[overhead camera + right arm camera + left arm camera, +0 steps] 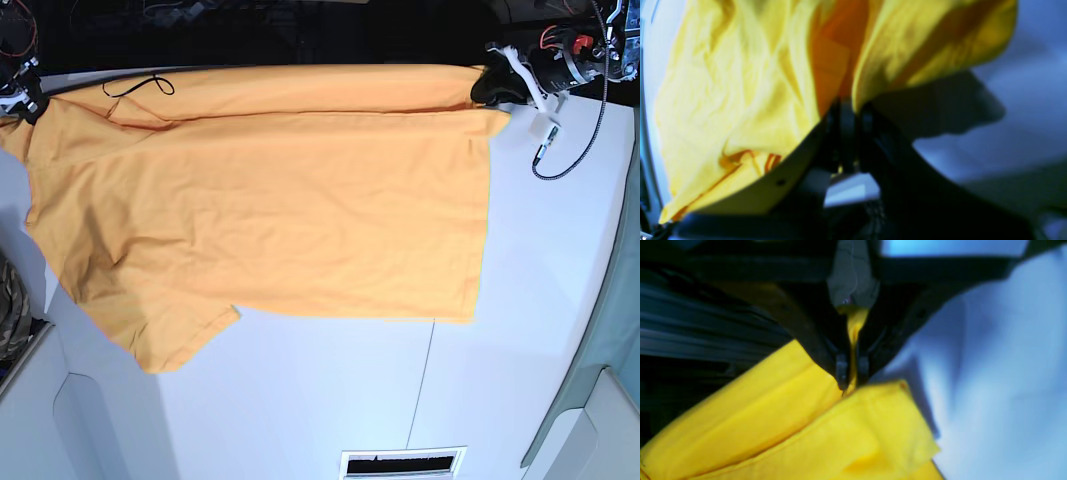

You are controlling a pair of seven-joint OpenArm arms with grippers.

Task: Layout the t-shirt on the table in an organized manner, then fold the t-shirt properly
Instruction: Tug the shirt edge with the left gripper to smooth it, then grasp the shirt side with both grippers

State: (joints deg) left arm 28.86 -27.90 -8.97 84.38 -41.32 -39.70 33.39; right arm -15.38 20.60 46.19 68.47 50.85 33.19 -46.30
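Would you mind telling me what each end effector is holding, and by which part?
Both hold the t-shirt. The left end effector pinches a fabric edge at one far corner; the right end effector pinches bunched fabric at the opposite far corner.

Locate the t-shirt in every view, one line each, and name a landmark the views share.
Left wrist: the t-shirt fills the lower left, a pinch of it running up between the left gripper fingers.
Right wrist: it fills the upper left and centre, bunched above the right gripper.
Base: it spreads across the upper half, held at both far corners.
Shared landmark: the white table, seen beside the cloth in all three.
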